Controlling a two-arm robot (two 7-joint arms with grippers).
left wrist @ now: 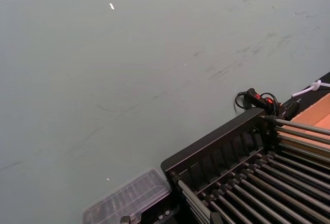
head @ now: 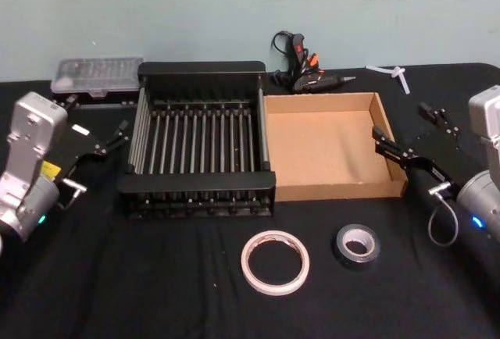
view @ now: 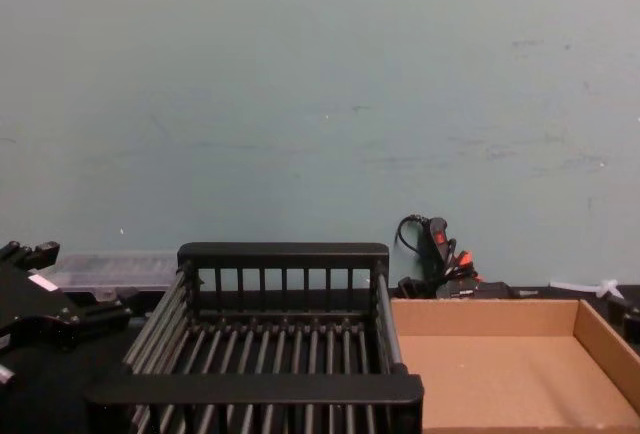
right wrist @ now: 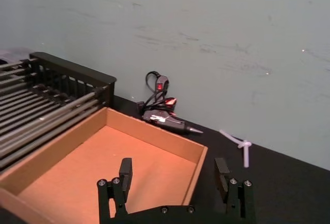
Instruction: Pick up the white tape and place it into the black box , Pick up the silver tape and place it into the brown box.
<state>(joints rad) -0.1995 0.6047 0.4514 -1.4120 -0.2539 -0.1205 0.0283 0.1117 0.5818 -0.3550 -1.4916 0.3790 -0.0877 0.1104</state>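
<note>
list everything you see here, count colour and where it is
white tape: 1, white, on the black cloth in front of the black box
silver tape: 1, grey-silver, right of the white tape
black box: 1, black, table centre
brown box: 1, brown, touching the black box's right side
glue gun: 1, black and orange, behind the brown box
clear case: 1, clear, back left
left gripper: 1, black, open, left of the black box
right gripper: 1, black, open, over the brown box's right wall
</note>
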